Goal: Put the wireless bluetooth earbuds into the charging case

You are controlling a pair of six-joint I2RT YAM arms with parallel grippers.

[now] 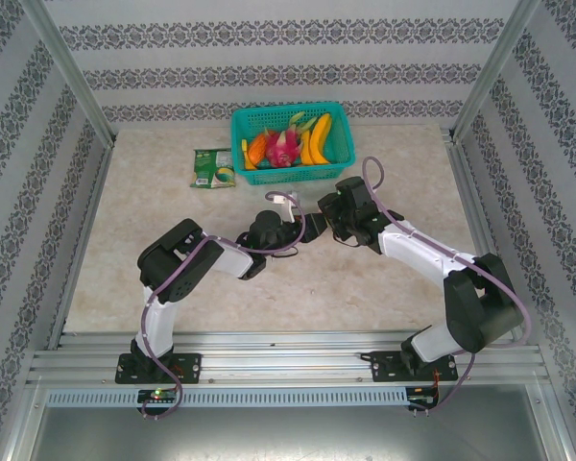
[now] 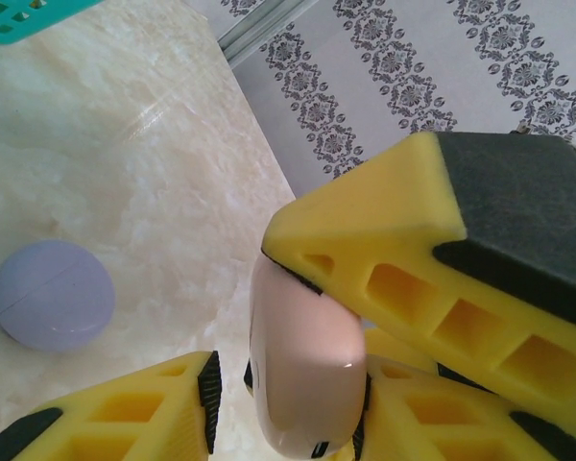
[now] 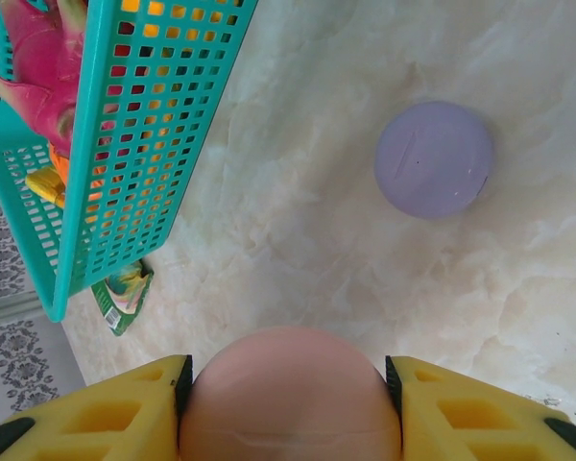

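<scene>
A pink round charging case is held off the table, with my right gripper shut on it and a pad pressed to each side. In the left wrist view the same pink case stands edge-on between the fingers of my left gripper. The right pad touches it and a small gap shows at the left pad, so the jaws are open around it. A right-gripper finger crosses above. A shut lilac case lies flat on the table. The earbuds are out of view.
A teal basket of toy fruit stands at the back of the table, and its wall is close on the right wrist's left. A green packet lies left of it. Both grippers meet mid-table.
</scene>
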